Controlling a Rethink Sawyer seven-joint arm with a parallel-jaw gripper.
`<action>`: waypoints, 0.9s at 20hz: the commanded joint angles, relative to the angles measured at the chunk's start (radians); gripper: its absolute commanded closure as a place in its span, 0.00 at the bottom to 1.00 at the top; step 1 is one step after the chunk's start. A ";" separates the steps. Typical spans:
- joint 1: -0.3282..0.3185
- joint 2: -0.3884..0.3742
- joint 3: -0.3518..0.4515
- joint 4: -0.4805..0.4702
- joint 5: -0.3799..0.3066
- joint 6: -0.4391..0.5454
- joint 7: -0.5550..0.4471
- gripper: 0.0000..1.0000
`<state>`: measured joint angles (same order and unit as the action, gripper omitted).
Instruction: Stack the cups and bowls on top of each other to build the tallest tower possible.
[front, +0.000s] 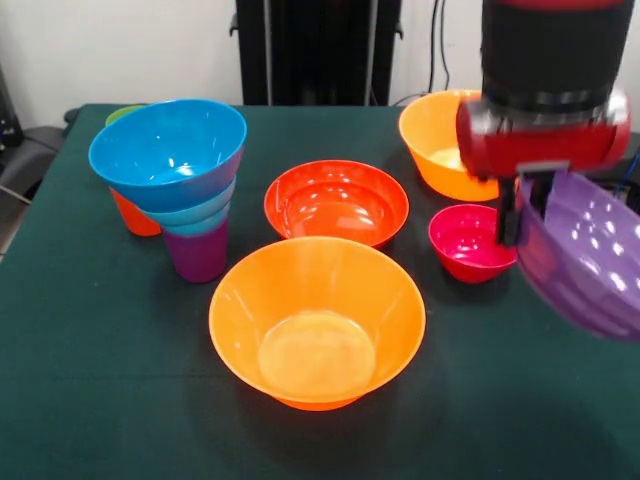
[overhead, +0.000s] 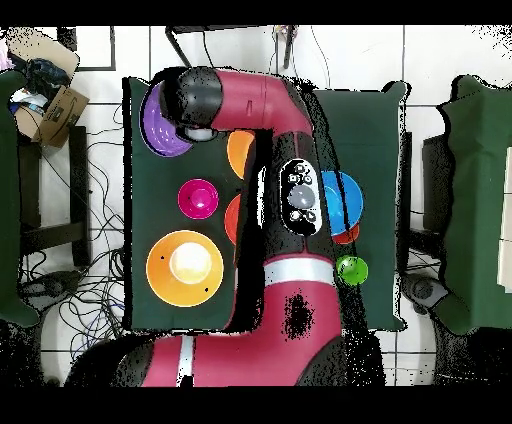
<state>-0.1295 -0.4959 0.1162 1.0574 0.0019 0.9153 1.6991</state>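
At the right of the front view my gripper (front: 527, 206) is shut on the rim of a large purple bowl (front: 590, 262), which hangs tilted above the table; from overhead the purple bowl (overhead: 163, 127) shows beside the arm's head. The tower (front: 180, 180) stands at the left: a purple cup (front: 197, 252) under a teal bowl (front: 195, 213) and a big blue bowl (front: 168, 150). An orange cup (front: 133, 216) and a green cup (front: 122, 113) stand behind it. On the cloth sit a large orange bowl (front: 316, 322), a shallow red-orange bowl (front: 337, 203), a small magenta bowl (front: 466, 243) and a second orange bowl (front: 438, 140).
The dark green tablecloth (front: 90, 380) covers the table. The arm (overhead: 290, 190) crosses the table's middle in the overhead view and hides part of the red-orange bowl. Boxes (overhead: 55, 105) and cables lie on the floor beside the table.
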 joint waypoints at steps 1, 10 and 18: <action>0.041 -0.227 -0.091 0.089 -0.053 0.133 0.109 1.00; -0.052 -0.323 -0.027 0.059 0.029 0.392 -0.067 1.00; -0.254 -0.328 0.115 0.154 0.146 0.470 -0.295 1.00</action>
<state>-0.2907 -0.8349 0.1081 1.0722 0.1368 1.2522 1.6991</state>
